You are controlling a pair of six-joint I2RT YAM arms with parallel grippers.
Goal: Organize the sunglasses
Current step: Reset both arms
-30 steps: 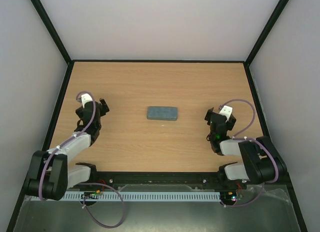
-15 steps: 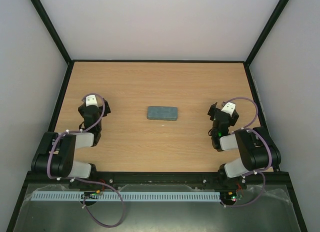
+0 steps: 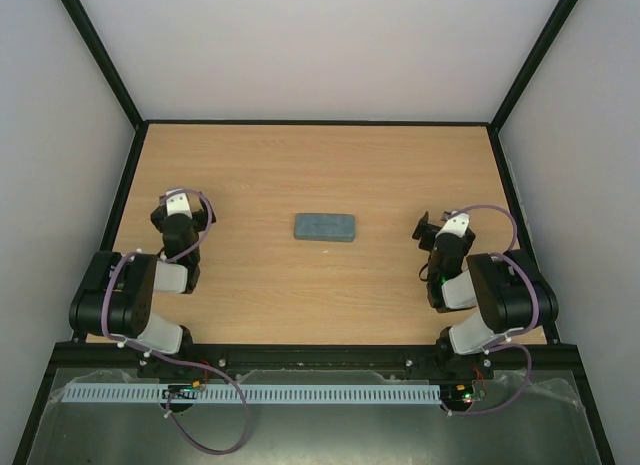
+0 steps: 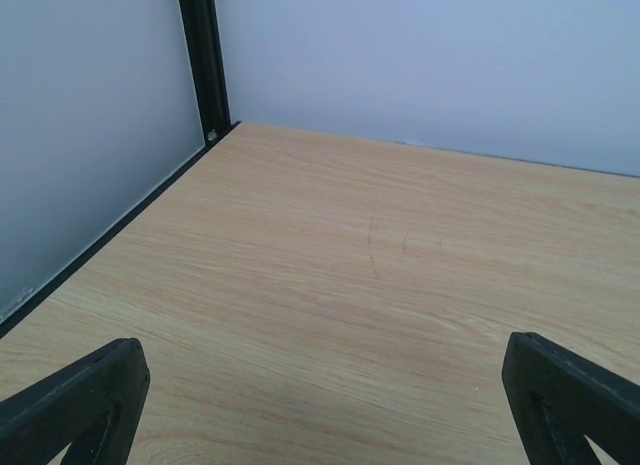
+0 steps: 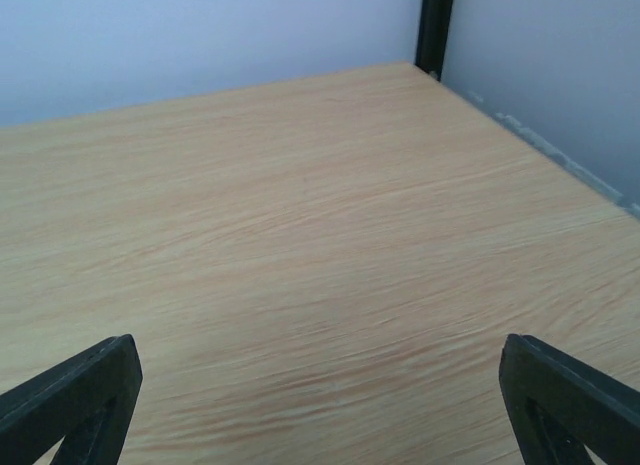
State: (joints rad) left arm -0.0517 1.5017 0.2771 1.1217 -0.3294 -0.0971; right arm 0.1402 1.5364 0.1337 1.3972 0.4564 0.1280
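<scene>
my left fingers [image 4: 75, 405] and my right fingers [image 5: 565, 400] stand wide open above the table [image 3: 330, 165], holding nothing. a blue-grey case [image 3: 324, 227] lies midway between them. i cannot see the sunglasses.

the left arm [image 3: 130, 307] and the right arm [image 3: 505, 297] looked alike – bulky black joints with silver-grey links between. a white block [image 3: 178, 199] capped each wrist, lilac cable [image 3: 243, 410] trailed from them, and the pincer fingers [image 4: 85, 400] were matte black wedges.
</scene>
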